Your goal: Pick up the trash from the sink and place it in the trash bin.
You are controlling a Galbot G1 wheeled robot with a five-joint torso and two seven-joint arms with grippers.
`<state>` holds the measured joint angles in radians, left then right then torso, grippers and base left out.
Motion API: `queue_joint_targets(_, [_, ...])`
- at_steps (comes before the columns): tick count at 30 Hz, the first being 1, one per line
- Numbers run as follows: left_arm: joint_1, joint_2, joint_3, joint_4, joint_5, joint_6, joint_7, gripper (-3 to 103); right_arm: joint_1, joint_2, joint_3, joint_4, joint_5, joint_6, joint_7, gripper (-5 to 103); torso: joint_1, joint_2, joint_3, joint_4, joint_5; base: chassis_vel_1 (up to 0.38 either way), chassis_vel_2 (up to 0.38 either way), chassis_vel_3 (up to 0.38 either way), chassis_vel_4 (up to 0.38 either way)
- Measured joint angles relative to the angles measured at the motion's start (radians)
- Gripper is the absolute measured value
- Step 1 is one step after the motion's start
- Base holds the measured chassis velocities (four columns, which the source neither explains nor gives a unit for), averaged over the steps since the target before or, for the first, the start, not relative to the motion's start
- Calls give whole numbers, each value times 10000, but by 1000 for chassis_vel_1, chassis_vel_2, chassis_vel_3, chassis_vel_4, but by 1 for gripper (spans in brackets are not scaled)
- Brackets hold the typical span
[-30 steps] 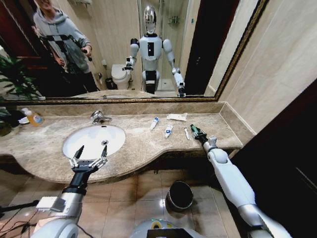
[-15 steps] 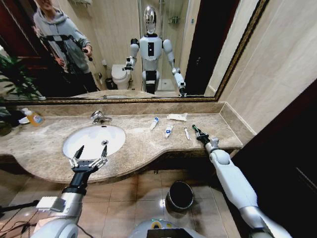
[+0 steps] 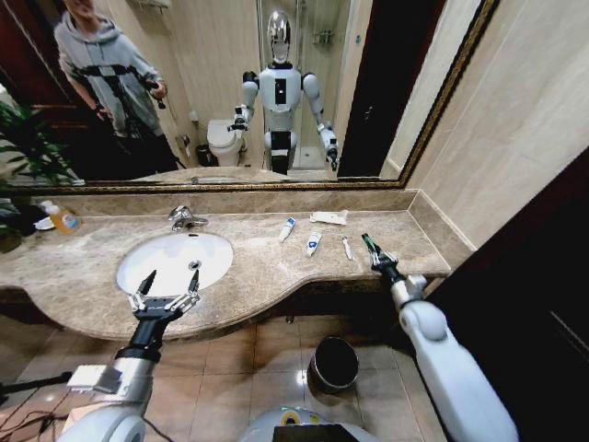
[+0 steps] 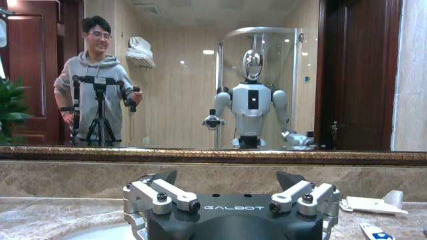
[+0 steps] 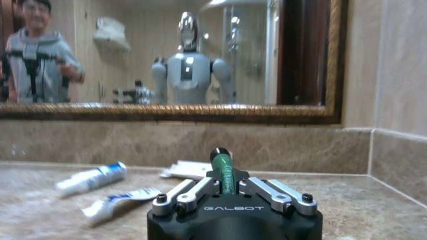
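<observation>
My right gripper (image 3: 375,253) is shut on the small green tube (image 3: 368,243), held a little above the right end of the countertop; the tube (image 5: 222,172) stands up between its fingers. Other trash lies on the counter to its left: two white tubes with blue ends (image 3: 287,228) (image 3: 313,243), a thin white stick (image 3: 347,248) and a flat wrapper (image 3: 329,217). The white oval sink (image 3: 212,253) is at the left. My left gripper (image 3: 166,287) hangs open over the sink's front rim. The trash bin (image 3: 334,362) stands on the floor below the counter.
A chrome faucet (image 3: 184,217) sits behind the basin and a bottle of orange liquid (image 3: 61,217) stands at the far left. A big mirror backs the counter. The side wall closes off the counter's right end (image 3: 433,235).
My right arm has shifted slightly to the right and drawn back toward the counter's front edge with the green tube in its grip. The left arm has not moved.
</observation>
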<state>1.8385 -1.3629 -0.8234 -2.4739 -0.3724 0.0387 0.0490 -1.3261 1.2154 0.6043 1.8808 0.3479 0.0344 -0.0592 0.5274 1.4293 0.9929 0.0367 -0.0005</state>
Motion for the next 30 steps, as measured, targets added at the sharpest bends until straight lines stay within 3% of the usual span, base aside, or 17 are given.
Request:
queue_joint_targets(5, [0,0,0,0,-1,0,-1,100,-1901,1247,185,1062,-611,892,135,10,0,0,0,0,-2,0,0,0,0])
queue_joint_targets(10, [0,0,1,0,0,0,-1,100,-2963,2184,111,1055,-1060,1450,138,10,-1,0,0,1,2,0,0,0,0])
queue_joint_targets(13, [0,0,0,0,0,0,-2,100,-3942,2806,12,955,-1085,1579,-523,10,1,0,1,0,2,0,0,0,0])
queue_joint_targets(21, [0,0,0,0,-1,0,-2,100,-4198,3095,-164,-793,-1795,2110,-1158,10,0,-2,1,0,4,0,0,0,0])
queue_joint_targets(24, [0,0,0,0,0,0,-2,100,-3665,3068,-219,-2060,-2384,2535,-1264,10,1,-2,2,1,4,0,0,0,0])
queue_joint_targets(28, [0,0,0,0,-1,0,-2,100,-2992,3062,-274,-3134,-2621,2561,-1286,10,1,-2,2,0,2,0,0,0,0])
queue_joint_targets(30, [0,0,0,0,0,0,-2,100,-2037,3061,-273,-4758,-3031,2771,-1209,10,2,-2,2,5,6,0,0,0,0])
